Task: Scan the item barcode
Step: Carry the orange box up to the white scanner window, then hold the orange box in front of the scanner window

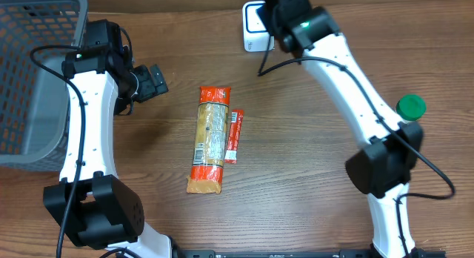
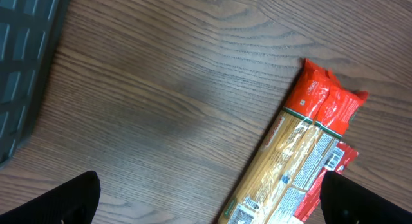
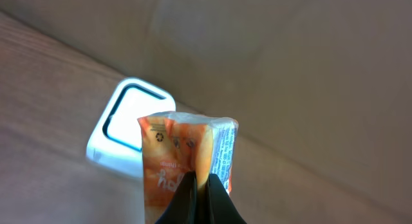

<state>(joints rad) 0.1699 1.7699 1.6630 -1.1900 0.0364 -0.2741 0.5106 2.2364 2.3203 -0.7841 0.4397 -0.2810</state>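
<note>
Orange packet sits pinched in the right gripper, whose two dark fingers meet tight on its lower part, so that we see the packet's upper end standing up beyond the fingertips in the right wrist view. Its face is orange with pale lettering too blurred for us to read, and one side edge is white with fine blue print. Behind it lies the white scanner, a rounded square block with a dark-rimmed window. The packet overlaps the scanner's near corner in that view, but the two do not touch. From overhead we find the right arm stretched to the far edge of the wooden table, its wrist covering part of the scanner and hiding the packet. The left gripper hangs with its jaws spread wide and nothing between them, over bare wood near a grey mesh basket at the table's left side. Near the middle of the table a long pasta bag with red ends lies flat, and a slim red sachet lies along its right side, tucked against it. A green round cap stands by the right arm's elbow, well apart from the bag and sachet.
</note>
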